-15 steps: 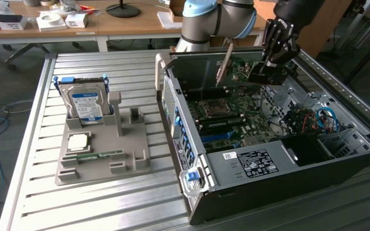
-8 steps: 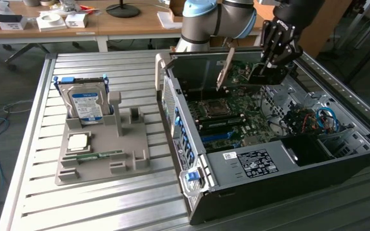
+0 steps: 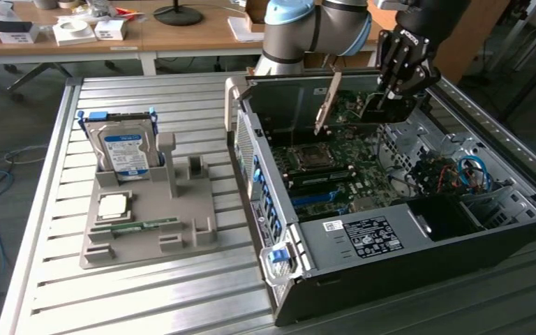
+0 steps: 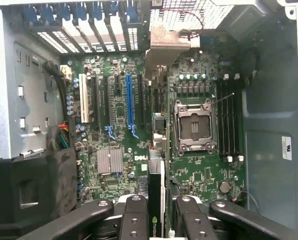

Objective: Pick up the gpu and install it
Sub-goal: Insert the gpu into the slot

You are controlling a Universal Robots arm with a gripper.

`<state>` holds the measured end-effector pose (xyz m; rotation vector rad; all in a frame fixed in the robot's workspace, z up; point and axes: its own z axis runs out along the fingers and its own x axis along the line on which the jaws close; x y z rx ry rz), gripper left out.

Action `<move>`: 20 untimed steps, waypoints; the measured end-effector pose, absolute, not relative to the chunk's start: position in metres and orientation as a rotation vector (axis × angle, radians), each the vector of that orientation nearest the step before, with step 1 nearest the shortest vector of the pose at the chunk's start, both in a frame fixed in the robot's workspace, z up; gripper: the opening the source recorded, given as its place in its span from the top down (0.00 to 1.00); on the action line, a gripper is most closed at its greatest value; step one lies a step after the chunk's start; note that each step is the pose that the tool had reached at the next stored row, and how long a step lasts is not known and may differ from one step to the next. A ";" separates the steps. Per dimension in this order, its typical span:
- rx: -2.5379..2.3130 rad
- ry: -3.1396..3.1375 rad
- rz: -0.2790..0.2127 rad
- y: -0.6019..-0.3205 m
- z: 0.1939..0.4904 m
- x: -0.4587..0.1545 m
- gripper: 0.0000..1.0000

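Gripper (image 4: 161, 212) fingers (image 4: 134, 220) part-closed, clamped on the gpu (image 4: 156, 185) edge-on, card upright inside the open computer case (image 3: 417, 279), over the motherboard (image 4: 114, 125) beside the CPU socket (image 4: 192, 125), bracket end toward the case's rear wall, hard drive (image 3: 123, 150) upright in grey holder (image 3: 147, 244) beside the case

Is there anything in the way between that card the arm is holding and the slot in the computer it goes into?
Nothing visible does. The gripper holds the gpu edge-on above the motherboard, and the expansion slots below and beside it look empty, with no cable lying across them. Whether it touches a slot I cannot tell.
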<state>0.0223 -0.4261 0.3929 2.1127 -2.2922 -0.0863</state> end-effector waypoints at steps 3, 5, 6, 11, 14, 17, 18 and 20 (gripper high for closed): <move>2.125 -2.305 -0.078 -0.426 0.392 0.021 0.74; 2.134 -2.313 -0.068 -0.426 0.391 0.021 0.74; 2.136 -2.314 -0.065 -0.426 0.391 0.020 0.74; 2.156 -2.302 -0.062 -0.427 0.388 0.020 0.74; 2.160 -2.299 -0.062 -0.427 0.388 0.020 0.74; 2.160 -2.299 -0.062 -0.427 0.387 0.018 0.74; 2.160 -2.299 -0.062 -0.427 0.387 0.017 0.74; 2.160 -2.299 -0.062 -0.427 0.386 0.015 0.74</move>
